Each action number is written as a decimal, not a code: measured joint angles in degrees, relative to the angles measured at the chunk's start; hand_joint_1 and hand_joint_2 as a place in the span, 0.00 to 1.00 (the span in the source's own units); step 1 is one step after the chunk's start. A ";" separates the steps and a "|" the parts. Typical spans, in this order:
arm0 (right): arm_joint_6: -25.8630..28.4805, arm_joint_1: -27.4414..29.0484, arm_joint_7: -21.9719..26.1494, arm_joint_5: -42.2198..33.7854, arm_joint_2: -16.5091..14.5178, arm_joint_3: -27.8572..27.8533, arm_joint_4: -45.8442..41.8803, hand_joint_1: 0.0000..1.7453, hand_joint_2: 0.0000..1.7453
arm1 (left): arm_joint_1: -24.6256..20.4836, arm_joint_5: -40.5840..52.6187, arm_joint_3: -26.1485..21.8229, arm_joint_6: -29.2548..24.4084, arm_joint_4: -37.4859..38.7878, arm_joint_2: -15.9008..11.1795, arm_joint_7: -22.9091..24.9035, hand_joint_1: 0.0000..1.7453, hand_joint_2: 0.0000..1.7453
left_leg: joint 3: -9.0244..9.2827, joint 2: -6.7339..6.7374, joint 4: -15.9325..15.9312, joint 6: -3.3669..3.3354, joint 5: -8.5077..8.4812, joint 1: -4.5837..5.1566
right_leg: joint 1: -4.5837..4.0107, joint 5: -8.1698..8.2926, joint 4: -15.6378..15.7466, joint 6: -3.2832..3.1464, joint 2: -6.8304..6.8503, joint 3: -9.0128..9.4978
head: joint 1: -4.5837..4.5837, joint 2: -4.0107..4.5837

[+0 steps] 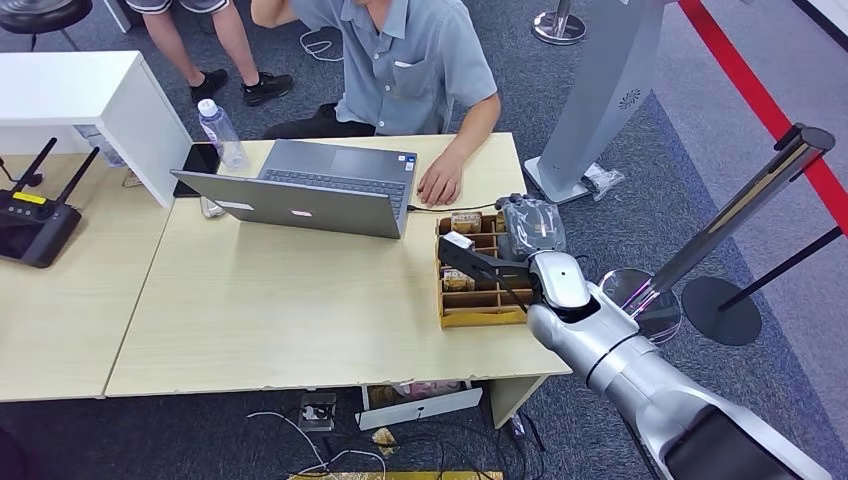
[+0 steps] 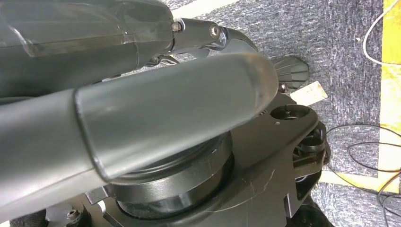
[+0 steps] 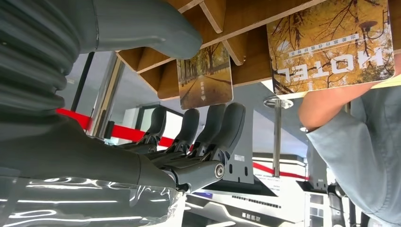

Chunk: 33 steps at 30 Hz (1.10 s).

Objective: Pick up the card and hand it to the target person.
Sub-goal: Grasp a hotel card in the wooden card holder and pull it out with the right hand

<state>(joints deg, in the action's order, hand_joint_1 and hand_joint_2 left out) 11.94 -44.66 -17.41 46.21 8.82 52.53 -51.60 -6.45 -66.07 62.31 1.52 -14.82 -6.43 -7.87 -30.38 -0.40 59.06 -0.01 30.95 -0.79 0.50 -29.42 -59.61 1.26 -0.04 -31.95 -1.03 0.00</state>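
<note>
The wooden card rack point(image 1: 478, 290) was seen at the right end of the light table point(image 1: 270, 310), and everything else is placed from it. The right hand point(image 1: 470, 258) was stretched out at the rack's right edge, fingers point(image 3: 208, 127) extended side by side and the thumb point(image 3: 156, 28) held apart from them; nothing was gripped between them, so the hand was released, hovering just at the rack. In the right wrist view a card point(image 3: 205, 78) printed with an autumn tree-lined path was found standing in a slot of the rack, just beside the fingertips; whether it was being touched could not be told. A second, larger card point(image 3: 331, 45) marked HOTEL was seen in a neighbouring compartment, well clear of the fingers. A person in a grey-blue shirt point(image 1: 405, 60) was seated on the far side of the table from the rack, one hand point(image 1: 440, 183) laid flat on the tabletop just beyond the rack's far edge. An open laptop point(image 1: 300, 190) was placed to the rack's left, and a water bottle point(image 1: 222, 135) was stood further left, past the laptop. A dark remote with antennas point(image 1: 35, 215) lay far to the left of the rack, on the adjoining table. The left hand point(image 2: 142, 118) was shown hanging above grey carpet; it was holding nothing, but how open it was could not be told.
</note>
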 joint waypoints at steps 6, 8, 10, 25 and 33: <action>0.74 -0.23 -0.27 1.25 0.01 0.04 -0.02 0.81 1.00 | 0.00 0.03 0.00 0.01 0.00 -0.01 -0.02 0.00 0.00 | 0.01 0.00 0.00 0.00 0.00 0.00 | 0.00 0.00 0.00 0.00 0.00 0.00 | 0.00 0.00; 1.02 -0.25 -0.55 1.86 0.02 0.03 -0.10 0.85 1.00 | 0.00 0.05 0.00 0.01 0.00 -0.02 -0.03 0.00 0.00 | 0.02 0.00 0.00 0.00 0.00 0.00 | 0.00 0.00 0.00 0.00 -0.01 0.00 | 0.01 0.00; 1.42 -0.25 -0.96 2.80 0.07 0.02 -0.42 0.87 1.00 | 0.01 0.08 0.00 0.02 0.00 -0.02 -0.04 0.00 0.00 | 0.02 0.00 0.00 0.00 -0.01 0.00 | 0.00 0.00 0.00 0.00 -0.02 0.00 | 0.01 0.00; 1.99 -0.21 -2.29 5.39 1.17 -0.03 -2.72 1.00 1.00 | 0.01 0.11 0.00 0.05 0.00 -0.02 -0.02 0.00 0.00 | 0.03 0.01 0.01 0.00 -0.01 0.00 | 0.00 0.00 0.00 0.00 -0.09 0.00 | 0.01 0.00; 1.33 -0.18 -2.29 5.63 2.07 -0.04 -4.00 1.00 1.00 | 0.02 0.11 0.00 0.05 0.00 -0.03 0.00 0.00 0.00 | 0.03 0.01 0.01 0.00 -0.01 0.00 | 0.00 0.00 0.00 0.00 -0.09 0.00 | 0.01 0.00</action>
<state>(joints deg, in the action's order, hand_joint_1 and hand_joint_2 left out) 13.28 -44.83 -19.70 51.85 10.89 52.49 -55.61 -6.43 -65.96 62.31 1.57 -14.82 -6.46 -7.87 -30.35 -0.39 59.06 -0.01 30.94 -0.79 0.50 -29.42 -59.61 1.26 -0.13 -31.95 -1.02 0.00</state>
